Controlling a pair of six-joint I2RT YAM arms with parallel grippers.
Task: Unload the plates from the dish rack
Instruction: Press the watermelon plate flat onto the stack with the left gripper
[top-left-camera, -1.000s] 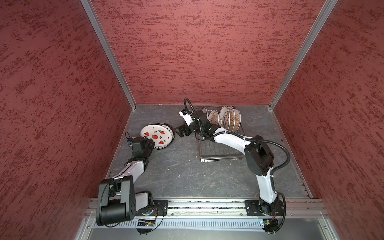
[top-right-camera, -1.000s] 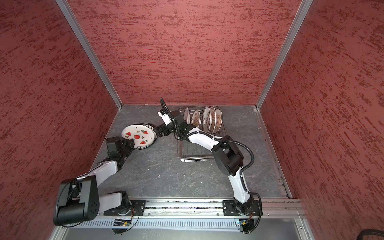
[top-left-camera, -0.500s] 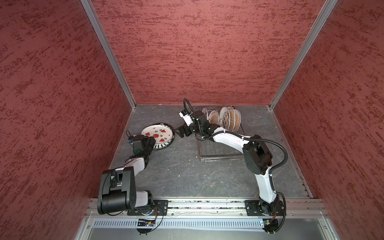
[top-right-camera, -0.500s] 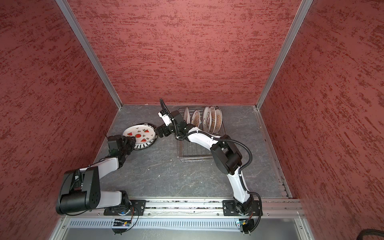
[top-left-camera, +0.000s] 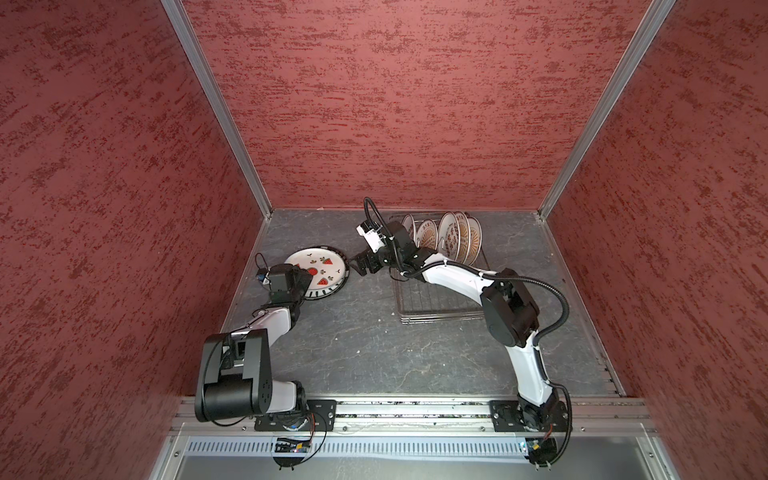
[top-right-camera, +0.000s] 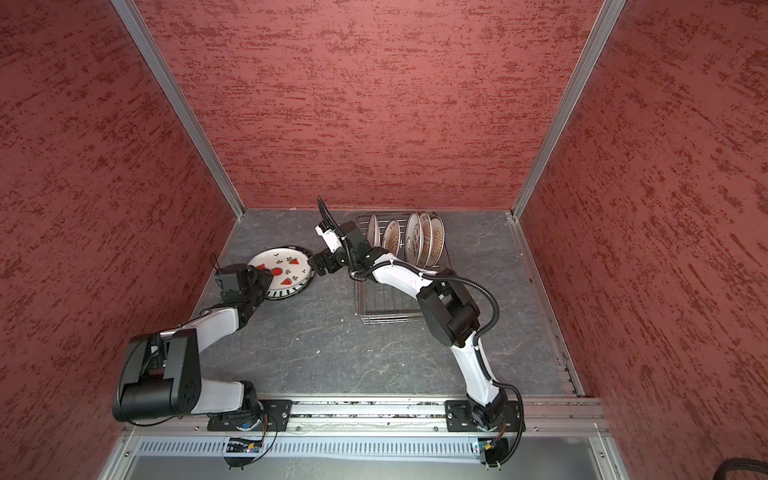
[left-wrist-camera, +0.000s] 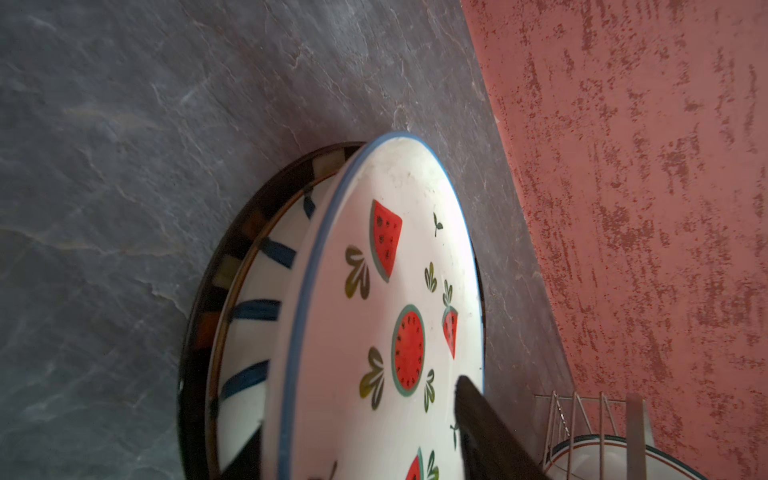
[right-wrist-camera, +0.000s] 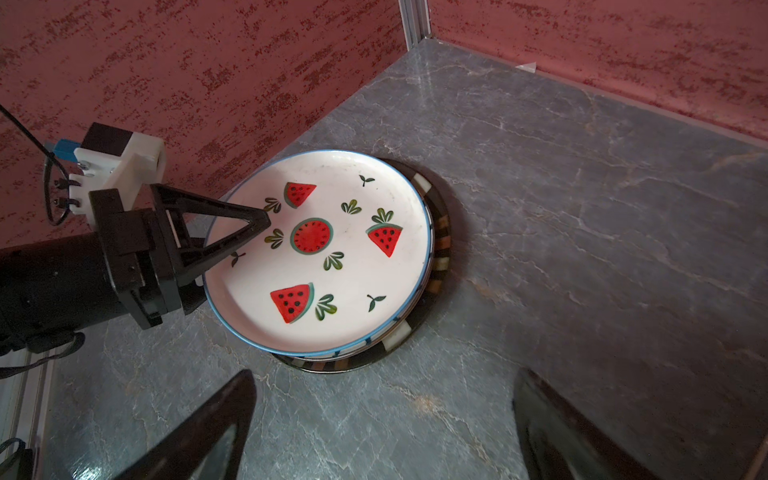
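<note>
Left end effector (top-left-camera: 305, 277), released, is straddling the watermelon plate (right-wrist-camera: 320, 253) rim; right end effector (top-left-camera: 359, 266), spread empty, is hovering nearer the racked plates (top-left-camera: 451, 239).

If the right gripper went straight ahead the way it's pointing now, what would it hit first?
Most likely the near rim of the striped plate under the watermelon plate; depth is unclear, so the right gripper might touch the table first.

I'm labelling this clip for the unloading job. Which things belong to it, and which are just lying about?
Job: dish rack, racked plates, watermelon plate stacked on striped plate.
Lying about: a white speck on the table.
</note>
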